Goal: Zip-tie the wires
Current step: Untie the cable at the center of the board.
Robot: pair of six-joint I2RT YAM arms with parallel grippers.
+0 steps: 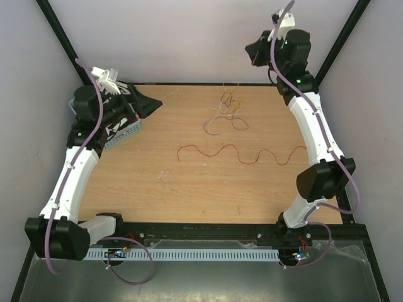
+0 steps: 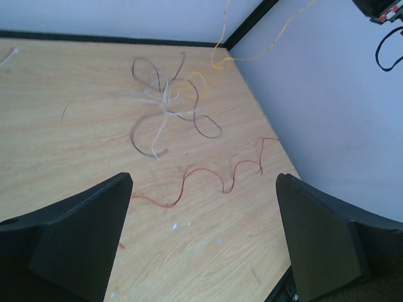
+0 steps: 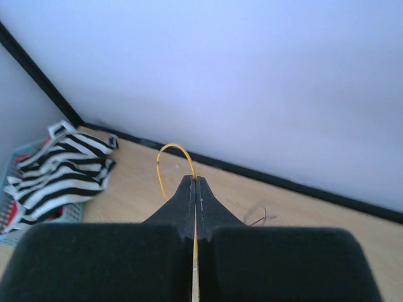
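Yellow wire (image 3: 173, 145) looks hair-light, floppy, slippery; my right hand (image 3: 194, 184) clamped on it, 1 o'clock; left hand (image 2: 203, 185) spread, empty. I'd grip tangle (image 1: 223, 113) mid-bundle.

The table (image 1: 157, 182) has a pale wood-grain top, smooth and matt, with a few small scuffs. On the table, the red wire (image 1: 239, 153) and the tangle of wires (image 1: 223, 113) look plastic-sheathed with a slight sheen. The yellow wire (image 3: 175, 145) above the table has the same smooth coating. The fingers (image 2: 82, 245) of the left gripper (image 2: 204, 179) and the right gripper (image 3: 194, 182) are matt black, faintly grainy plastic. At the table's far-left corner, a light-blue plastic mesh basket (image 1: 124, 135) holds soft black-and-white striped cloth (image 3: 63, 167). Along the table's near edge run a white slotted plastic duct (image 1: 208, 255) and dull grey sheet metal (image 1: 208, 283).
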